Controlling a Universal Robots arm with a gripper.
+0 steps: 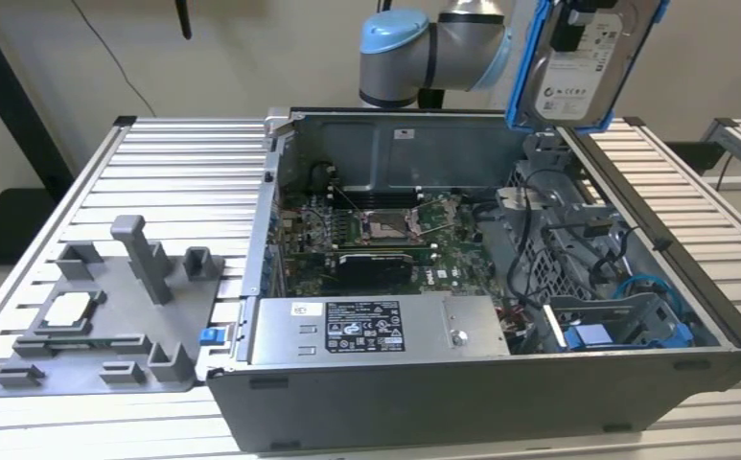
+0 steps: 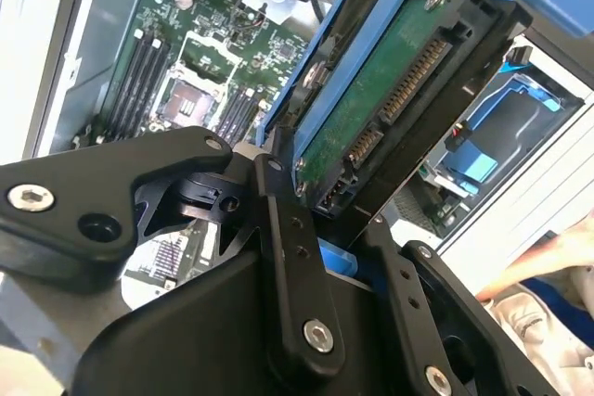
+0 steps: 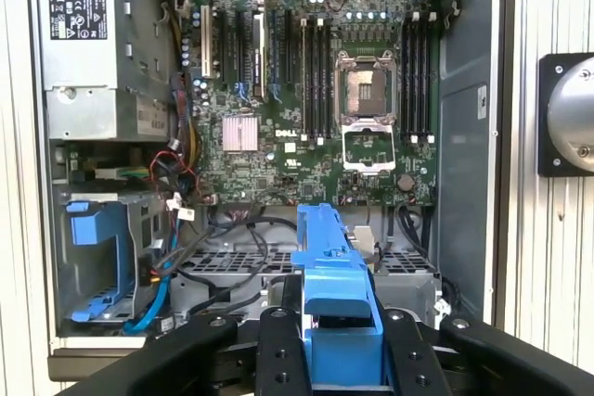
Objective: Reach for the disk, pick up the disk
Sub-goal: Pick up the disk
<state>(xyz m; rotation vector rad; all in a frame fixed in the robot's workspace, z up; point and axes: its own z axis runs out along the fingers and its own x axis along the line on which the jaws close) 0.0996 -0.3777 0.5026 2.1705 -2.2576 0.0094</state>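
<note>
The disk [image 1: 584, 62], a silver-grey hard drive with a white label in a bright blue bracket, hangs upright in the air above the far right corner of the open computer case [image 1: 473, 393]. My gripper [image 3: 339, 326] is shut on it. In the first wrist view the black fingers [image 3: 278, 350] press the blue bracket [image 3: 332, 285] from both sides. In the second wrist view the disk [image 2: 399, 90] shows its green circuit board and connector, clamped between the fingers [image 2: 288, 257].
Below lie the motherboard [image 1: 383, 225], the power supply [image 1: 370, 331] and a blue bay [image 1: 607, 335] among cables. A grey fixture [image 1: 114, 321] holding a small silver chip [image 1: 68, 309] sits on the slatted table at the exterior view's left. A person's hand [image 2: 548, 261] is beside the case.
</note>
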